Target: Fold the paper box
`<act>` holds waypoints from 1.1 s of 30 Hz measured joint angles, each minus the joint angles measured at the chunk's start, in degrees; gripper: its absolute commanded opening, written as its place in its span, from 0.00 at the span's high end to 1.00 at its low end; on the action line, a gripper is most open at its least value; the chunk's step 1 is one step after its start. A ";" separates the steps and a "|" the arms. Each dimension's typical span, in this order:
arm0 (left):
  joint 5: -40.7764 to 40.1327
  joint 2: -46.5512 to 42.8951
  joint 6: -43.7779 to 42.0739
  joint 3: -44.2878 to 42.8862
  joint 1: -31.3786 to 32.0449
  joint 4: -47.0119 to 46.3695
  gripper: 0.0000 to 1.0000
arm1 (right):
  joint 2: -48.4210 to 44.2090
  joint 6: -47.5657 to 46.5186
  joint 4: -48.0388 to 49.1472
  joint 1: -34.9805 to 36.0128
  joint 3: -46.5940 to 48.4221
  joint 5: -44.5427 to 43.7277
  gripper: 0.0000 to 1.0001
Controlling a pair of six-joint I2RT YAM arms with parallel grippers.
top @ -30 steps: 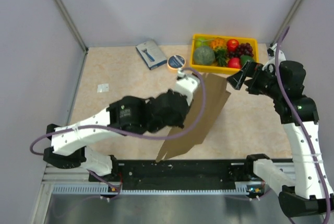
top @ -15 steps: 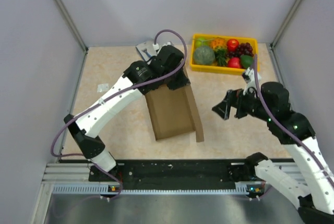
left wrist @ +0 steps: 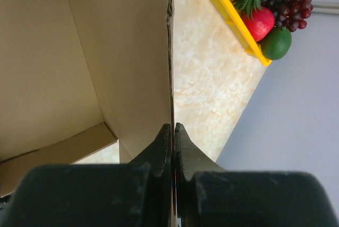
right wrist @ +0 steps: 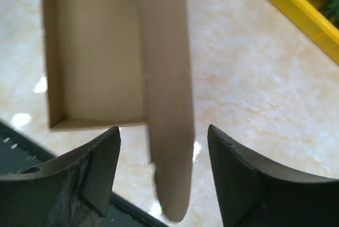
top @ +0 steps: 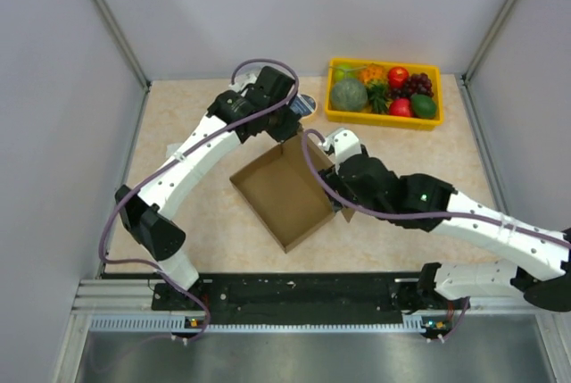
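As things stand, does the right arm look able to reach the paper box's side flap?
Probably yes: the right gripper hovers open right over the flap of the paper box, nothing between.

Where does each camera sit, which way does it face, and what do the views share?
Top external: above and behind the bases, looking down on the table; both arms, the paper box and yellow fruit tray show.
Left wrist: on the left arm, looking along the left gripper, shut on a box wall; tray beyond.
Right wrist: on the right arm, looking down between the open right gripper fingers at the box's flap.
Shared: all three show box and tray.
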State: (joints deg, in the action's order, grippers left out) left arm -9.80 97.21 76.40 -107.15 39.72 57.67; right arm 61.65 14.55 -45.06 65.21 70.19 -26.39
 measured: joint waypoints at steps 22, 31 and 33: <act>2.34 -36.92 -45.42 43.19 -39.58 -22.29 0.11 | -2.47 -19.80 10.21 -22.67 -3.48 15.04 1.00; 0.00 17.35 -51.17 15.06 -45.55 -16.74 0.12 | -2.10 -20.39 12.59 -26.23 -3.45 24.85 1.00; -0.96 23.67 -52.26 7.91 -45.86 -13.97 0.11 | -2.32 -20.31 12.50 -26.25 -3.45 25.88 1.00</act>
State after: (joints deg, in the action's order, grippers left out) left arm -10.76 120.88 24.14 -99.24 -6.13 43.70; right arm 59.33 -5.76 -32.56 38.96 66.74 -0.51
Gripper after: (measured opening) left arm 0.876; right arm 0.008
